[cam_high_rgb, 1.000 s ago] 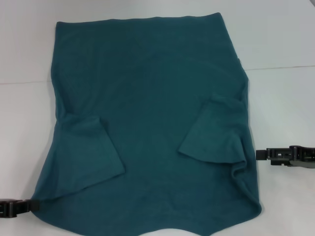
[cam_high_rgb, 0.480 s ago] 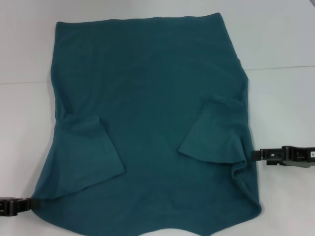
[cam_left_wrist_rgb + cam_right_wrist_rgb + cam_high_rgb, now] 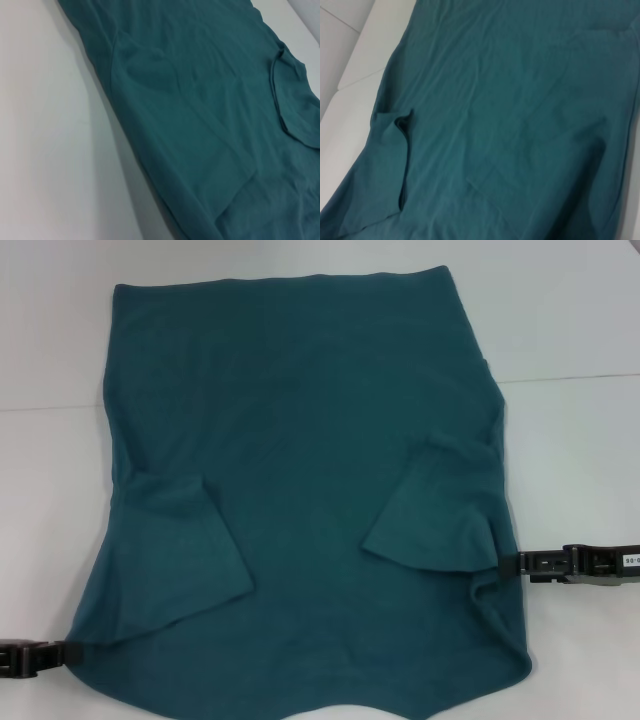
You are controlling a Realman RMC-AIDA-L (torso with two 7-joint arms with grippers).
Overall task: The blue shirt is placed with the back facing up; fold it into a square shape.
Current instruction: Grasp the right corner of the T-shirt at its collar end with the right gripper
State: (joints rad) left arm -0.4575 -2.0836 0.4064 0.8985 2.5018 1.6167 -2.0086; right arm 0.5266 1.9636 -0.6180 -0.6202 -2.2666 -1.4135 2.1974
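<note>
Our right pincer (image 3: 522,563) touches the blue shirt (image 3: 300,440)'s edge, shirt lying leftward lengthwise on the surface (image 3: 570,320); left pincer (image 3: 55,655) meets its corner; we cannot tell either's spread

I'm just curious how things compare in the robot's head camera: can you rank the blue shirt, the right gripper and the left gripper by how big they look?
1. The blue shirt, by far the largest.
2. The right gripper, a longer stretch showing at the shirt's edge.
3. The left gripper, shorter, but cut off by the picture's edge, so the order of the two grippers is unsure.

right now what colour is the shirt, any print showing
Plain dark teal-blue shirt, no print visible; it shows best in the head view.
</note>
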